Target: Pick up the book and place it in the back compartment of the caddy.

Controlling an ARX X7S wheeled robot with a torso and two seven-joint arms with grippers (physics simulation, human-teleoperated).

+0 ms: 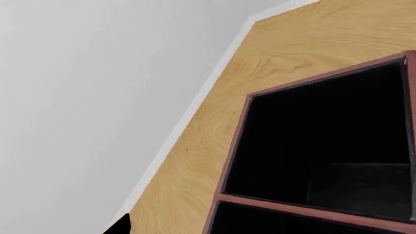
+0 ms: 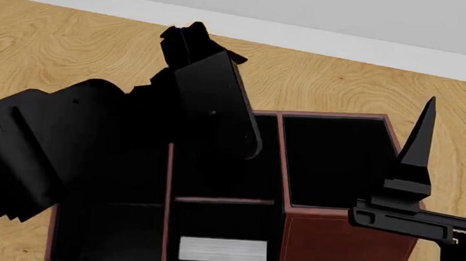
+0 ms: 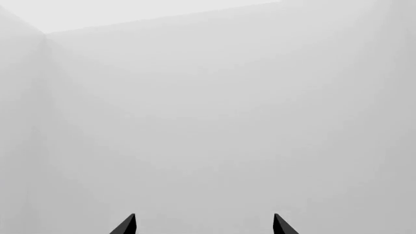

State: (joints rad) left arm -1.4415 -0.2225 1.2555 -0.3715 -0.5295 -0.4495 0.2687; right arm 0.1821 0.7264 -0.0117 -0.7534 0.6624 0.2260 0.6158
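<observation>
Head view shows the book [image 2: 223,251] already down in the front compartment [image 2: 221,221], the short wide slot of the caddy's [image 2: 346,241] middle column. It stands on edge with its white lined page edge facing up and its black covers lost against the black lining. Its long axis runs across the slot, from one reddish divider to the other, which I judge is the only way it fits so narrow a section.

My left arm [image 2: 75,135] hangs over the caddy's left side, hiding much of it. I cannot tell whether that gripper is spread or closed.

My right gripper [image 3: 204,226] is parked clear of the caddy's right wall, fingertips spread wide with nothing between them, aimed at the blank wall [image 3: 208,122], out of the way.
</observation>
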